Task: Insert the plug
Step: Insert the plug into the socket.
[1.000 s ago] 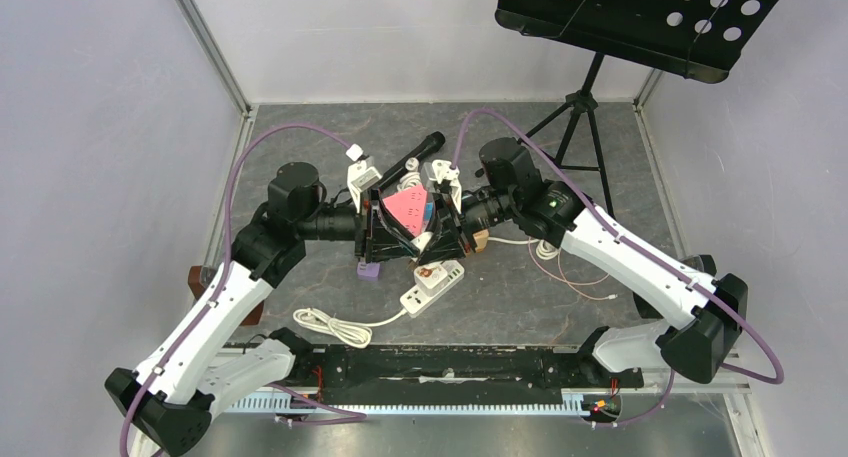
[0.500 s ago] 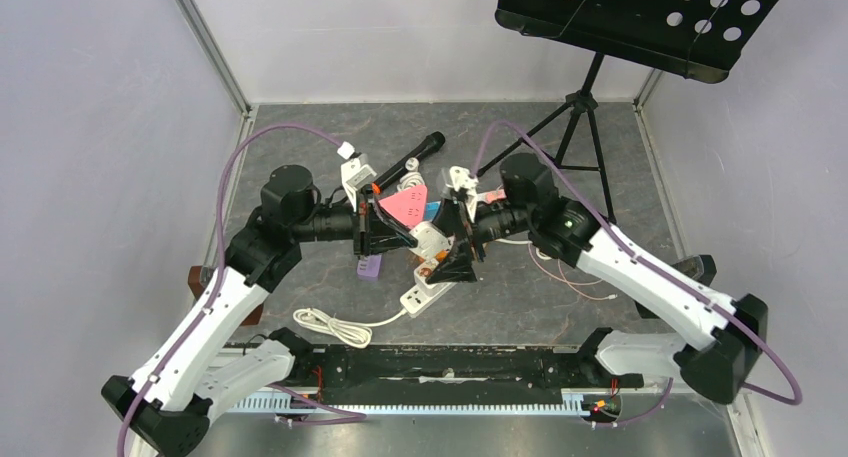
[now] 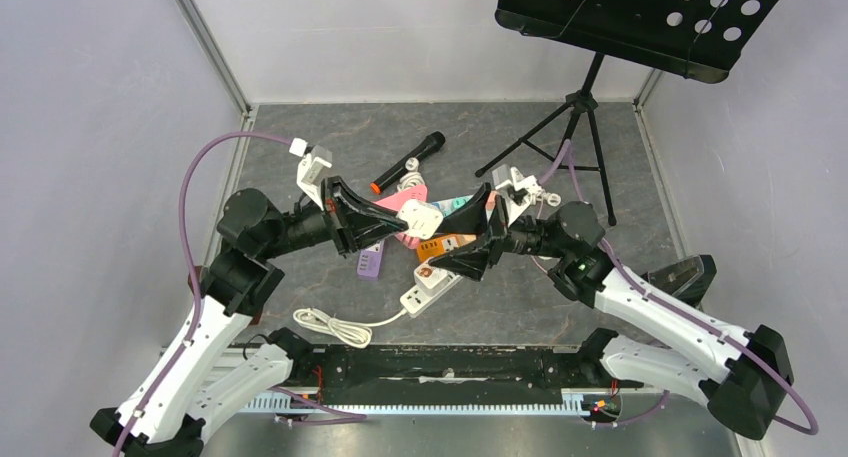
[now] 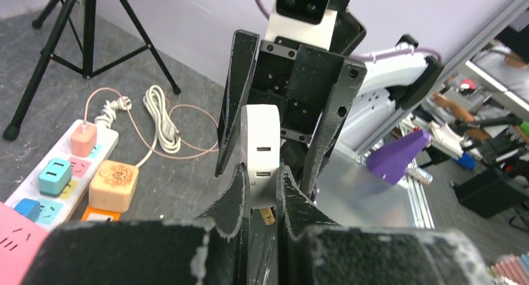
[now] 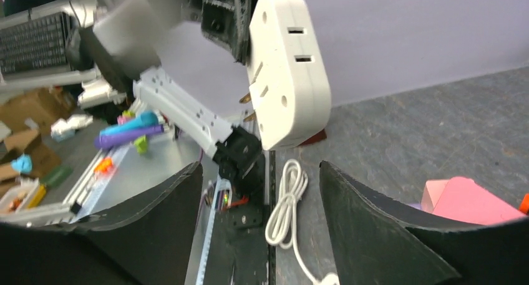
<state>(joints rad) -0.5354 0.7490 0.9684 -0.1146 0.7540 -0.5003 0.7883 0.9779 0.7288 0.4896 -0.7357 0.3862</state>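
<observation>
While the left arm reaches in from the left with its forearm about level above the table (image 3: 600,167), the left gripper (image 3: 398,215) is pinched narrow on a white plug (image 3: 421,217). It holds the plug in the air over the clutter at mid-table, with brass prongs showing on one face. The right arm comes in from the right, its forearm climbing from the low base. The right gripper (image 3: 445,242) faces the left one with its jaws spread wide, just beside the plug but apart from it and closed on nothing. Below them a white strip (image 3: 432,287) lies on the table, its cord (image 3: 335,327) bundled nearer the bases. The left wrist view shows a second strip (image 4: 37,188) carrying small coloured adapters. Behind the grippers lie a black microphone (image 3: 408,162) and a pink piece (image 3: 405,195), with a purple block (image 3: 370,265) under the left gripper. The table is dark, mottled grey. A black music stand (image 3: 640,12) on a tripod rises at the far right, and pale walls (image 3: 100,127) close in the sides and back.
</observation>
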